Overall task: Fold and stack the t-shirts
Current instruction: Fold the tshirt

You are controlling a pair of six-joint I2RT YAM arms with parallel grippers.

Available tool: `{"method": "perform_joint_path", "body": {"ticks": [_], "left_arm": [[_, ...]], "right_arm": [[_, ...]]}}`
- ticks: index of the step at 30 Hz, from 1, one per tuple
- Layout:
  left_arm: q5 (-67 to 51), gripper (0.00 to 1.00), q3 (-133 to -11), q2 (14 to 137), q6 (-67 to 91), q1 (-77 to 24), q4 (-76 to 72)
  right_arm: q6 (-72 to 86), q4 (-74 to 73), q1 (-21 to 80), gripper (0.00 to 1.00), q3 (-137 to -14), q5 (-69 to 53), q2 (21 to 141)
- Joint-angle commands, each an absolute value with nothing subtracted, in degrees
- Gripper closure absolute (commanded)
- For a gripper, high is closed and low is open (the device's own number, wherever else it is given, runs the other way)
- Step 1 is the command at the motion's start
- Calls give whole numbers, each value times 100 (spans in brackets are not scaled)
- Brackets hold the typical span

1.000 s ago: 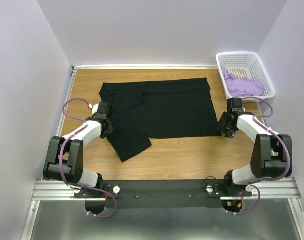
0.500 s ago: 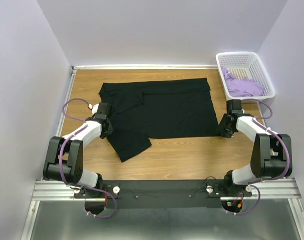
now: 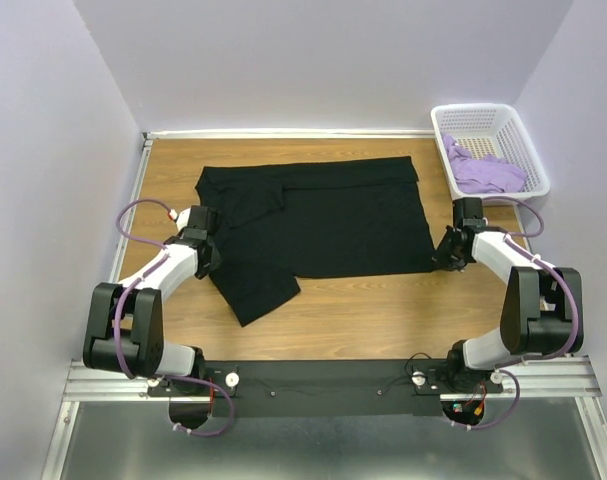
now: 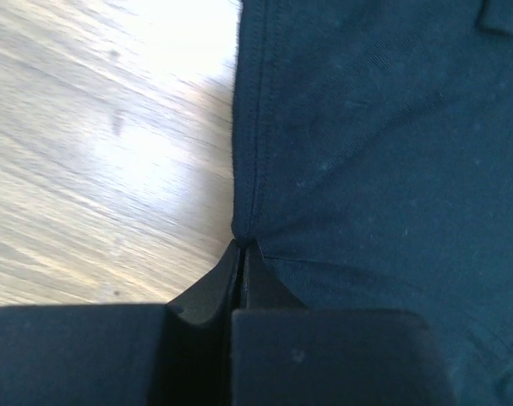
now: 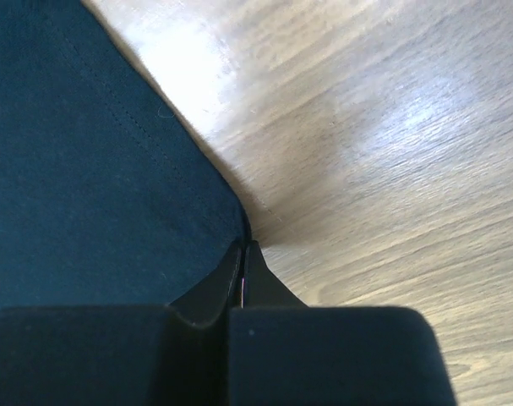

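The black t-shirt (image 3: pixel 328 215) lies spread on the wooden table (image 3: pixel 383 320), its far edge turned over in a narrow band and a flap reaching toward the near edge on its left side. Compared with a second ago, its far left corner sits a little further left, drawn that way with the left arm.

The right gripper (image 5: pixel 243 247), which stood apart beside the near right corner a second ago, is now closed at that corner. The corner's tip runs straight into the closed fingertips, so it appears to be pinched. The left gripper (image 4: pixel 243 245) is closed as before on the shirt's left hem, and the cloth puckers where the tips meet.

The lavender t-shirt (image 3: pixel 488 172) is unchanged, crumpled in the near half of the white basket (image 3: pixel 463 112) at the table's far right corner, well apart from the black one.

From above, both sets of fingers are hidden under their wrists. In the wrist views, the fingers themselves cover however much cloth they hold. The lavender shirt's shape cannot be read from its bunching.
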State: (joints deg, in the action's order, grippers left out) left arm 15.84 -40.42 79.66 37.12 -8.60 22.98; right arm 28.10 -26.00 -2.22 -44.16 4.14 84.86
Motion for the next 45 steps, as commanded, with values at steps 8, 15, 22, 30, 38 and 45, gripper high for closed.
{"method": "perform_joint_path", "body": {"ticks": [8, 15, 22, 30, 38, 45], "left_arm": [[1389, 100, -4772, 8024, 3393, -237, 2654], [1248, 100, -5606, 8647, 3191, -71, 2804], [1213, 100, -6222, 9246, 3059, -44, 2909], [1388, 100, -6775, 9676, 3067, 88, 2935], [1547, 100, -7093, 9975, 3024, 97, 2918], [1617, 100, -7110, 10090, 3050, 97, 2830]], "right_arm": [[2786, -2812, -264, 99, -5668, 202, 8938], [2698, -2830, -264, 100, -6476, 27, 9473], [2654, -2830, -264, 99, -6996, 26, 9958], [2593, -2830, -264, 100, -7488, 26, 10458], [2558, -2821, -264, 99, -7822, 26, 10731], [2558, -2821, -255, 100, -8015, 26, 10924]]}}
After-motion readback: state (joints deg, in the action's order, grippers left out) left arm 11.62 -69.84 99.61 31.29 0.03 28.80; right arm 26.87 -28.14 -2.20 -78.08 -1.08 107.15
